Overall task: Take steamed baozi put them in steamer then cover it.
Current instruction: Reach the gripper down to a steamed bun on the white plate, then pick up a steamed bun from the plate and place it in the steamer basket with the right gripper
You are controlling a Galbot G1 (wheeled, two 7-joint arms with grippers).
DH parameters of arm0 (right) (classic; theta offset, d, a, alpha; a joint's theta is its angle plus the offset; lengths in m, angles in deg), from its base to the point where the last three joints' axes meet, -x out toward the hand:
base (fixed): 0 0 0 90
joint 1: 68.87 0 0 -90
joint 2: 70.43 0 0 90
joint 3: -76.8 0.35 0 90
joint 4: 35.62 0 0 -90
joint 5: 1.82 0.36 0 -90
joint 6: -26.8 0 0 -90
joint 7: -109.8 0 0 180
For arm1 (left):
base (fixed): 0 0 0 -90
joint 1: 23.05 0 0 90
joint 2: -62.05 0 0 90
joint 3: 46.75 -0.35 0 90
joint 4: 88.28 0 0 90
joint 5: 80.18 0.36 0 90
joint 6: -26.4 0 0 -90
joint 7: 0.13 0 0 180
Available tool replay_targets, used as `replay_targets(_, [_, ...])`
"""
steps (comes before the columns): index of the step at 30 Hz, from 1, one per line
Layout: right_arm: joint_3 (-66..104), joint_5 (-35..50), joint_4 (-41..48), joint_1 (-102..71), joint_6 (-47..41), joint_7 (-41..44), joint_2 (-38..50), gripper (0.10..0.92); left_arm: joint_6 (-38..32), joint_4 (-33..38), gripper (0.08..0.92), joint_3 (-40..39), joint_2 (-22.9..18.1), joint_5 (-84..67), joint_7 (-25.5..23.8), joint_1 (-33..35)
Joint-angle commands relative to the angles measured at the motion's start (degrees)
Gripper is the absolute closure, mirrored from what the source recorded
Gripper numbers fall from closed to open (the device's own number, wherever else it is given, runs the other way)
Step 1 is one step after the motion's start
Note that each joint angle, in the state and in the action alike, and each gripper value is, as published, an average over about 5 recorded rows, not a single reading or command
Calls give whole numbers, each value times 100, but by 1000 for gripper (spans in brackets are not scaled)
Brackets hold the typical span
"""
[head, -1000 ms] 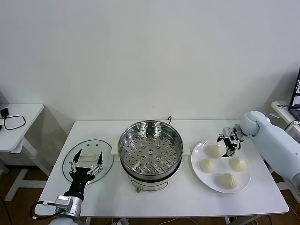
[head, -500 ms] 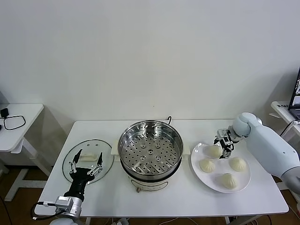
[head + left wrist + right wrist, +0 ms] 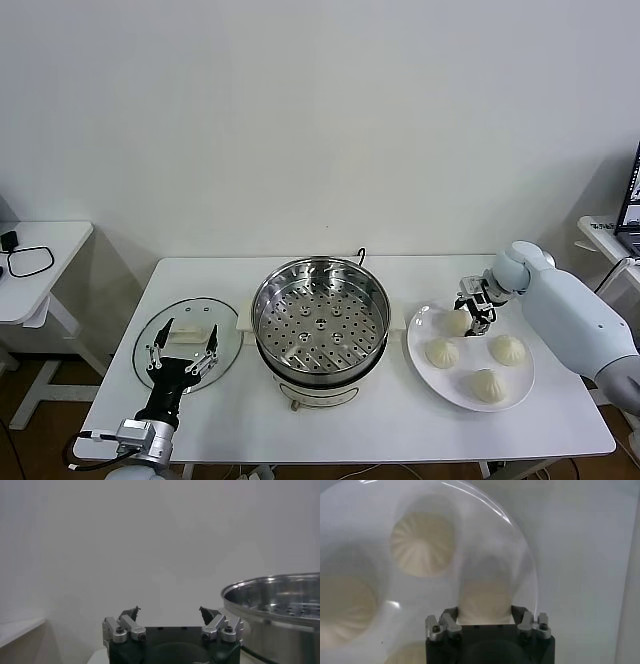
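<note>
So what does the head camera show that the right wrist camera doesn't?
Only the head view shows the whole table: the empty steamer, the glass lid with the open left gripper over it, and all four baozi in place on the plate.

Only the right wrist view shows, close up, the right gripper starting to close around one baozi.

Both show the plate, the baozi and the right gripper at the rear one.

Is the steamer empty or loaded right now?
Empty: the steamer shows only its bare perforated tray; all four baozi sit on the plate.
</note>
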Motion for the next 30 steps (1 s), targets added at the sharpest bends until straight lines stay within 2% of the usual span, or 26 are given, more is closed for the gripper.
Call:
replay_targets(1, [0,58,-51,5,5,-7,15,320,-2,4,177,-9,-5,0,-1,7])
replay_targets(6, [-271,593,-567,164,-31,78,414,321,1,56,177,-45,-8,2,5,22])
replay_targets(11, [-1053,1531,-1470,890,17,221,1208,321,9,105,177,-68,-7,6,9,46])
replay_targets(17, [-1898,2294,-2570,2377,911,826,1734,321,31,196,177,-105,10,13,15,78])
replay_targets(20, [-2478,2382,-3001,3182,1540,1118,1667,321,29,217,177,-103,19,22,14,100])
replay_targets(24, [-3252,2425,-3581,4137,1814,1138,1376,321,20,220,177,-46,36,20,14,119])
replay_targets(30, [-4170,2465,-3866,5163,2242,859,441,321,32,211,177,10,63,6,13,124])
